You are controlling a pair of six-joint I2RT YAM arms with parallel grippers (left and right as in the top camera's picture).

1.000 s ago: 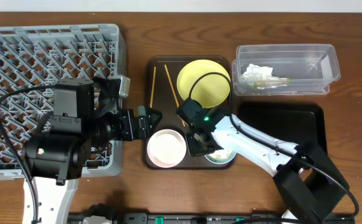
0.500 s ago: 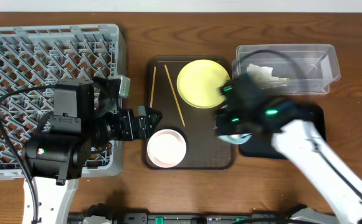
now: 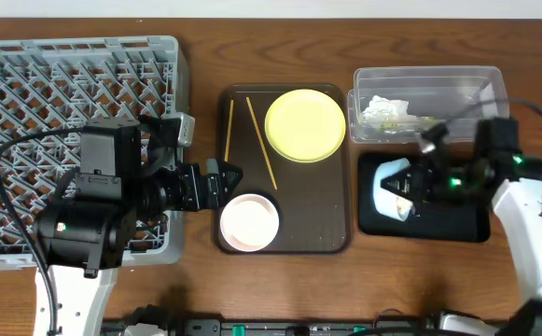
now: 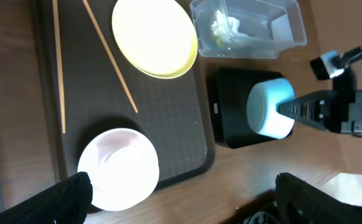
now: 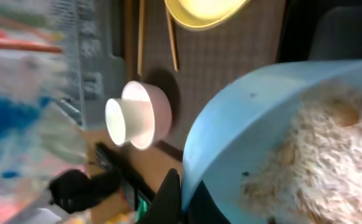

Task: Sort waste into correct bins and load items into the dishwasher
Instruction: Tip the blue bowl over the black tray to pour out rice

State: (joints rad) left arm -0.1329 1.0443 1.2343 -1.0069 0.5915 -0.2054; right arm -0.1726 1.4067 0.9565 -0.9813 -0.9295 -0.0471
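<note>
We risk rice scraps [image 5: 321, 146] missing the black tray [image 3: 466, 222]: right fingers [image 3: 416, 182] grip the tilted light blue bowl [image 3: 389, 187], left fingers [image 3: 226, 179] wide.

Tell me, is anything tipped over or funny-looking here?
Yes, the blue bowl is tipped on its side above the black tray, pinched at its rim by the right arm's fingers. Rice scraps sit inside it, and I can't see any spilled. It looks tipped on purpose, to empty it. Nothing else looks odd.
</note>
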